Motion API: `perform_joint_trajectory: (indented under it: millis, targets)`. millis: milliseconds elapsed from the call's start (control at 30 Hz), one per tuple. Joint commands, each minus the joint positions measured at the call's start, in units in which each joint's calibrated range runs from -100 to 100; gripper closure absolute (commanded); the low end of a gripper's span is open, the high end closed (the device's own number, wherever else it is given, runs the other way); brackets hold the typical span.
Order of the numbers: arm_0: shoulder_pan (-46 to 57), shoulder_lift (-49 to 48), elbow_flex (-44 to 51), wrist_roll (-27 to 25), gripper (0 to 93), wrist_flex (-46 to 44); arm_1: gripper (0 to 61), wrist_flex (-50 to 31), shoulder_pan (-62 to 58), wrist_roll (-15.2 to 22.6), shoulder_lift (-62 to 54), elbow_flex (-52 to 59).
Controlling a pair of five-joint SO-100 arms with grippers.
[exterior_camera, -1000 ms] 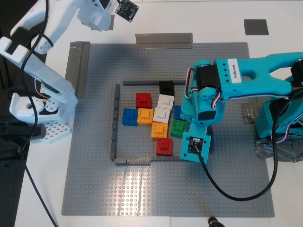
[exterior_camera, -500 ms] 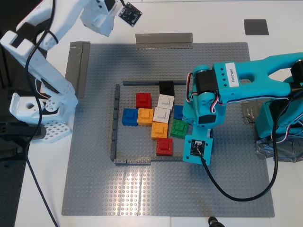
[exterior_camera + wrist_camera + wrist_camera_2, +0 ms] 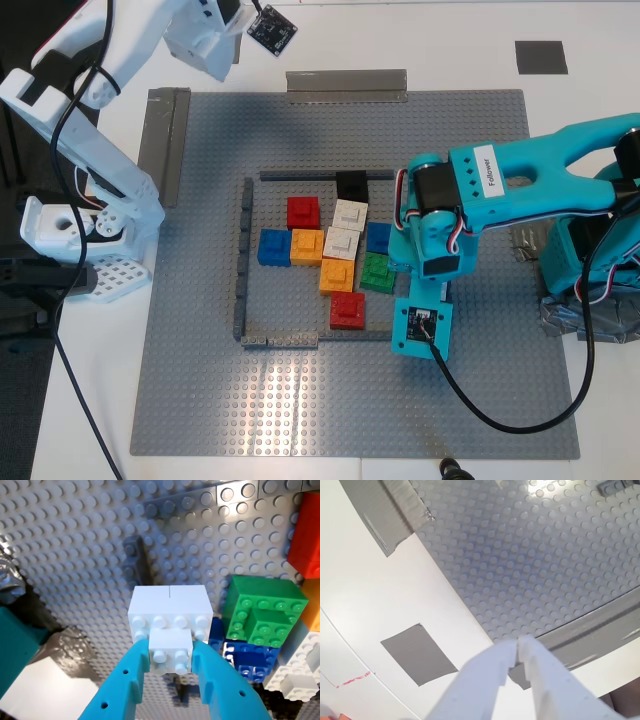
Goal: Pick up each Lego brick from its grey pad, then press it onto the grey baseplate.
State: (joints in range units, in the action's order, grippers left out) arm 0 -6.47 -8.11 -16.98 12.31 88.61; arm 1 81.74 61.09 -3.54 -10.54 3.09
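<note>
my first gripper point(image 3: 171, 655), teal, clamps a white lego brick point(image 3: 170, 616) by its raised square top; the brick is glossy, square, with a seam across its flat upper face, held above the grey baseplate point(image 3: 200, 400) beside a green brick point(image 3: 262, 612) and a blue brick point(image 3: 245, 657). in the exterior view the teal arm hides this brick, at about 3 o'clock of the cluster. inside the dark grey outline that view shows two red bricks point(image 3: 303, 211), two white, two orange, two blue, one green and one black. one grey pad point(image 3: 541, 56) lies bare at 1 o'clock; another grey pad point(image 3: 418, 654) shows near my second gripper point(image 3: 516, 652), white, jaws nearly closed on nothing, at 11 o'clock.
</note>
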Motion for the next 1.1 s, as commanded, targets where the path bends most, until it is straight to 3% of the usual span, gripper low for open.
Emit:
perform_joint_trajectory:
  millis: [0,500,800,1067]
  targets:
    - [-0.38,-0.81,0.14,0.17,92.7,-0.24,61.2,1.58,-0.41,0.15,-5.43,-2.33]
    - [0.13,-0.13,-0.23,0.17,92.7,-3.17,61.2,4.10,-0.92,0.44,-6.80,-3.95]
    - [0.20,-0.13,-7.81,0.12,92.7,-6.75,61.2,4.27,-0.92,0.34,-7.32,-3.86]
    - [0.20,-0.21,-7.99,0.12,92.7,-7.89,61.2,4.27,-0.92,0.05,-9.29,-1.42]
